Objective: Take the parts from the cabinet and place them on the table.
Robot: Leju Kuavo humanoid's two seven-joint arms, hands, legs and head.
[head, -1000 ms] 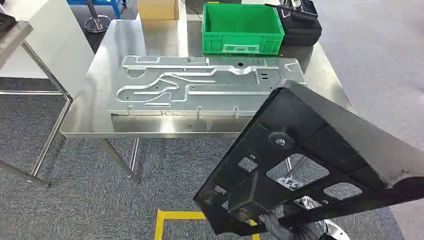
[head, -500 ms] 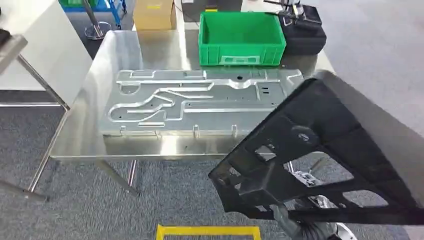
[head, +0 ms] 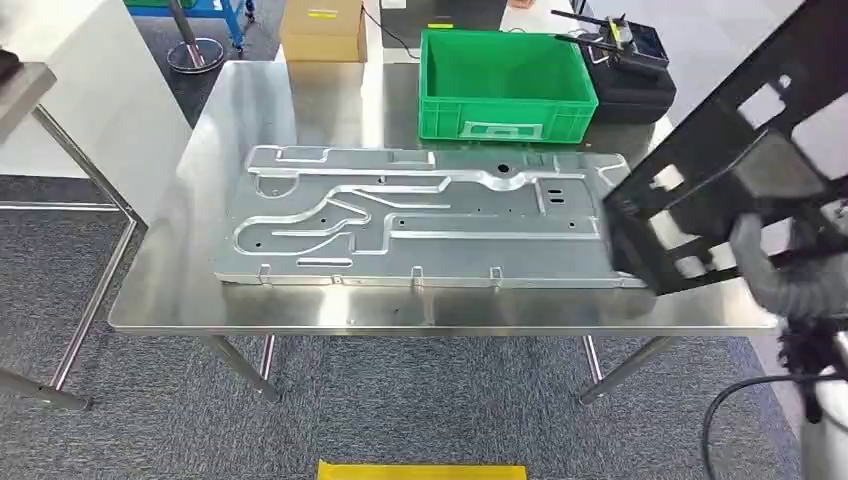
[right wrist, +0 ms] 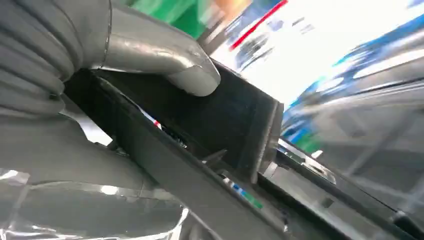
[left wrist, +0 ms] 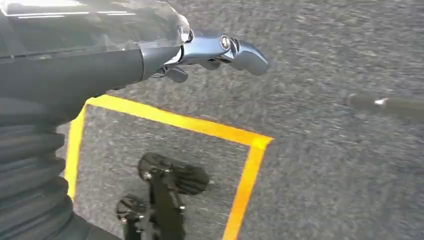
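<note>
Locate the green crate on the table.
In the head view, the green crate sits at the table's far edge, behind the silver metal panel, beside a black case.

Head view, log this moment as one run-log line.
right hand: holds black frame part | part: above table's right end | left hand: empty

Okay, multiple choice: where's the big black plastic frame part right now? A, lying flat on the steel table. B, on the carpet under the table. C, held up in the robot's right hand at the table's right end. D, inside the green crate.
C: the black frame part is tilted up in the air at the right end of the steel table, and the right wrist view shows the right hand gripping it.
</note>
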